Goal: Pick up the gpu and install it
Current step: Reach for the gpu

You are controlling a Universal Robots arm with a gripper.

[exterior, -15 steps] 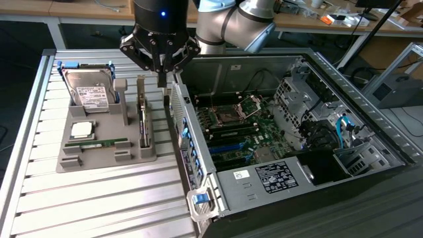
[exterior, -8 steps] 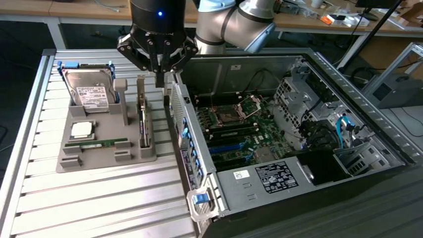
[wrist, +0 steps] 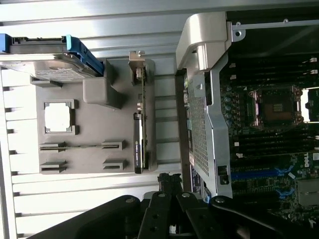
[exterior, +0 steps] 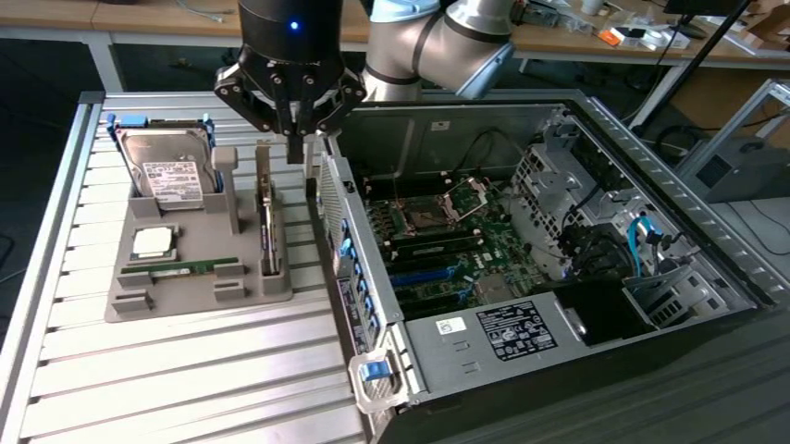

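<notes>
Ribbed metal desk carries a grey holder with the gpu standing on edge; empty fingers, pressed together, hover near it, beside the computer case.

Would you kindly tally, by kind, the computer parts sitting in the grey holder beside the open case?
hard drive: 1
processor chip: 1
memory stick: 1
gpu: 1
Total: 4

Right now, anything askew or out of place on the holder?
Nothing stands out. The gpu stands on edge in the grey holder; hard drive, processor and memory stick sit in their slots. The gripper hangs beside it, jaws shut, empty.
</notes>
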